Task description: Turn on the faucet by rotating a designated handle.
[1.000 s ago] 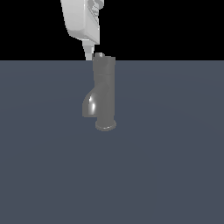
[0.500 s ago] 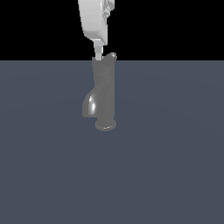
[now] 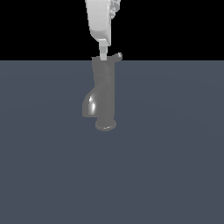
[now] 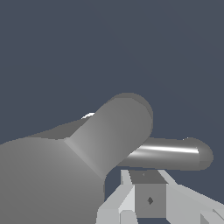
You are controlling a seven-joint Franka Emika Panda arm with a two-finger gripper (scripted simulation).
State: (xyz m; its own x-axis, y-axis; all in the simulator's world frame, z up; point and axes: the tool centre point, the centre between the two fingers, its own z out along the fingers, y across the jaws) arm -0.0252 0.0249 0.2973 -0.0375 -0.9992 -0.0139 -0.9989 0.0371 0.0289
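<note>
The grey metallic faucet (image 3: 104, 94) stands upright on the dark floor, its curved spout (image 3: 89, 105) toward the exterior view's left. The thin handle (image 3: 116, 57) sticks out of the cap toward the exterior view's right. My gripper (image 3: 103, 52) hangs straight down over the cap, its tip level with the handle and just left of it. In the wrist view the faucet (image 4: 105, 135) fills the near side, and the shiny spout lies lower down in front of my gripper (image 4: 148, 201). The fingers look pressed together and hold nothing.
A flat dark blue-grey floor (image 3: 175, 166) stretches all around the faucet, with black background above the horizon. Nothing else stands on it.
My gripper has moved toward the exterior view's right, from beside the cap to above it. The handle tip now sticks out slightly further to the right.
</note>
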